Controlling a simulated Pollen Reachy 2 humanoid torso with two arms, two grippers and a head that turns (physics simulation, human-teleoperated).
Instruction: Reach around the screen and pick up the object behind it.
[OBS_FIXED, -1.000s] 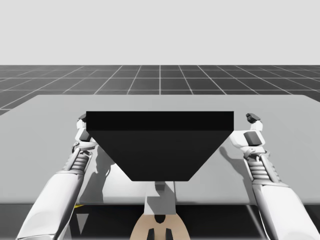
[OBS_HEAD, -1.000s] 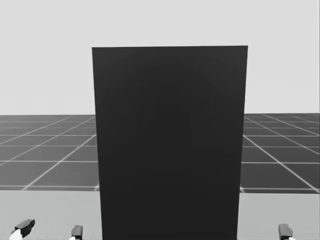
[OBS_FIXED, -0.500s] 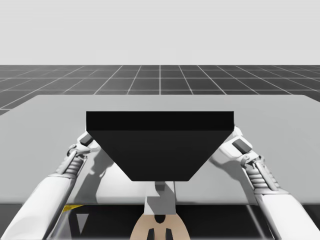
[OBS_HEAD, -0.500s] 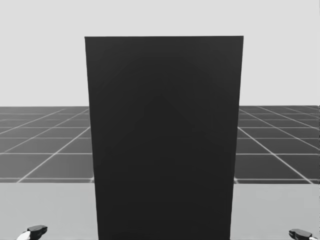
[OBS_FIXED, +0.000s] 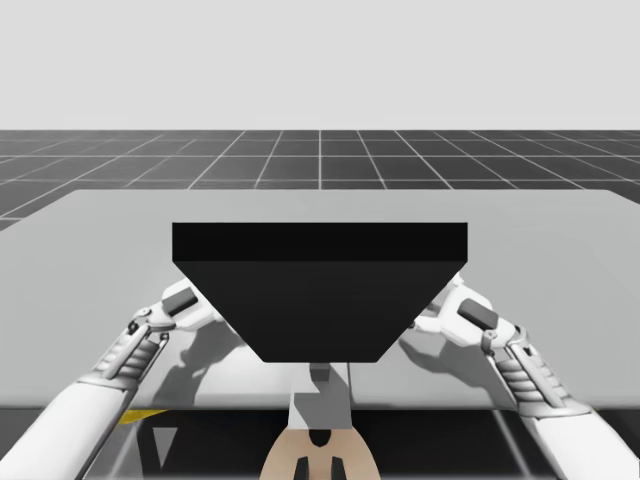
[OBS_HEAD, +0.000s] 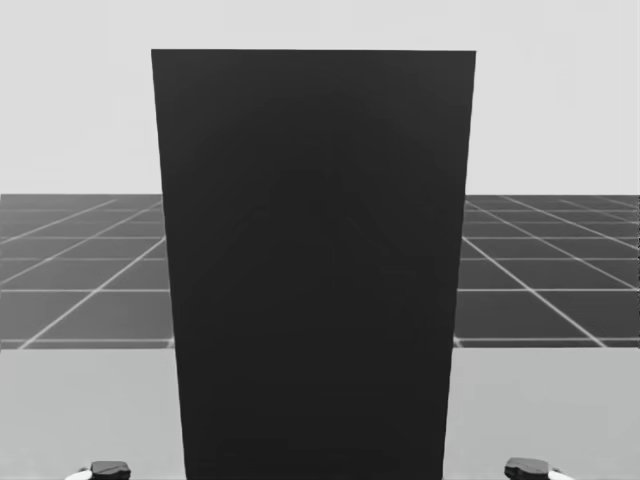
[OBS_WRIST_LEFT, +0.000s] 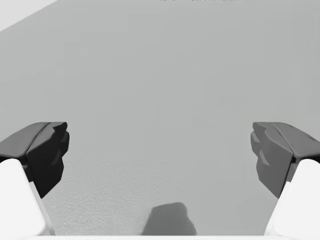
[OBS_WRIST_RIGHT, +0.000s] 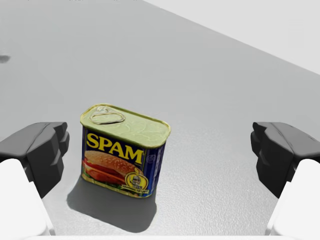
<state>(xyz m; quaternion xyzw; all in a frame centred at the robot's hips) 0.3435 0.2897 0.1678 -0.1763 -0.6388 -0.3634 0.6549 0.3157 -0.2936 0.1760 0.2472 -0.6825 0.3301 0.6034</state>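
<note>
My right claw (OBS_WRIST_RIGHT: 160, 150) stands wide apart, its two dark fingers (OBS_WRIST_RIGHT: 42, 150) touching nothing, and the can (OBS_WRIST_RIGHT: 125, 150) sits just ahead of it on the grey bench (OBS_WRIST_RIGHT: 210, 75). The can is a blue rectangular one with rounded corners. It stands upright, its pale yellow lid (OBS_WRIST_RIGHT: 127, 125) and pull-tab facing up and its printed face turned toward my wrist camera. It is nearer one finger than the other and clear of both, with its shadow falling on the bench toward the claw. My left claw (OBS_WRIST_LEFT: 160, 150) is likewise spread wide with nothing between its fingers; bare bench lies ahead of it, and a small dark shadow sits on the surface close in between them. In the high view the black screen (OBS_FIXED: 320, 290) stands upright across the middle of the bench, and my arms come in on either side of it. My left arm (OBS_FIXED: 110, 370) angles in toward the screen's left edge and my right arm (OBS_FIXED: 535, 375) toward its right edge, each hand meeting the panel's side in that view. From my head the screen is a tall dark panel straight ahead, with a dark fingertip (OBS_HEAD: 110, 468) of my left claw low at its left side and another fingertip (OBS_HEAD: 527, 467), of my right claw, low at its right side. Beyond the bench lies a dark gridded floor (OBS_FIXED: 320, 160).
</note>
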